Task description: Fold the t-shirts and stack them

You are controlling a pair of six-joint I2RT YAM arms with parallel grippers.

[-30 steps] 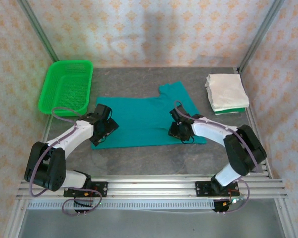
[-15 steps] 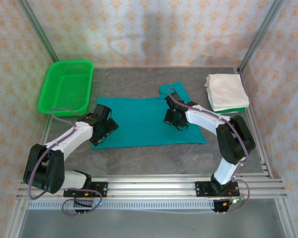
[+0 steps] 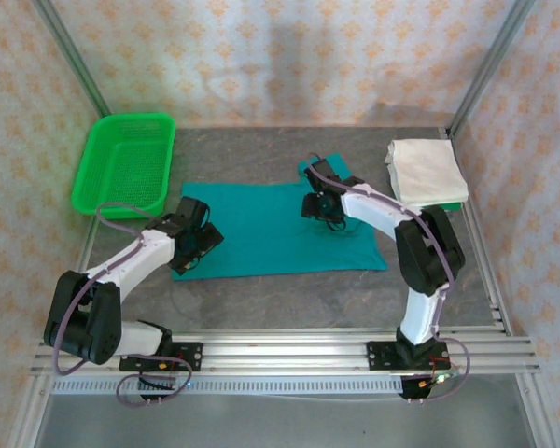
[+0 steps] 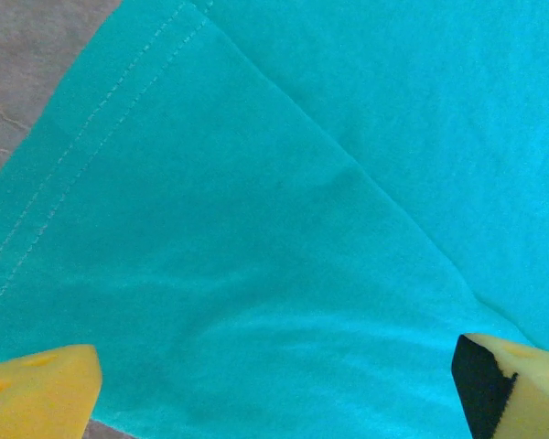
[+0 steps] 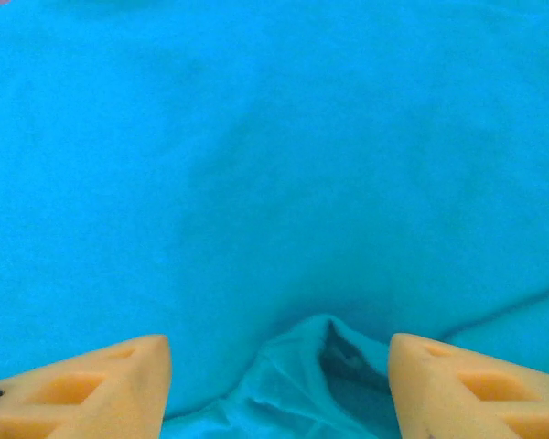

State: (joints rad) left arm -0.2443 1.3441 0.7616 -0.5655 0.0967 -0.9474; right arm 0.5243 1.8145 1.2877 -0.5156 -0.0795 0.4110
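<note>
**Task status.** A stack of folded white shirts (image 3: 425,171) sits at the upper right of the top view, with a green shirt (image 3: 445,206) showing at its bottom edge. This portion appears complete. The teal t-shirt (image 3: 261,233) lies spread on the counter (image 3: 261,299) at centre frame, roughly rectangular, with one part projecting toward the upper right. It is judged only partly folded: the remaining folds and the transfer onto the stack are not yet done. The green basket (image 3: 121,168) at upper left holds no shirt that can be seen.

**Arm pose.**
- The left arm (image 3: 135,259) reaches forward, with its head over the shirt's left edge. The left fingers (image 4: 37,389) are spread wide above flat cloth near a stitched hem and grasp nothing.
- The right arm (image 3: 387,213) extends forward and bends toward the left of the frame, with its head over the shirt's upper right area. The right fingers (image 5: 82,389) are parted. A small puckered ridge of teal cloth lies between them, clear of both pads, so the grip is released.
</note>
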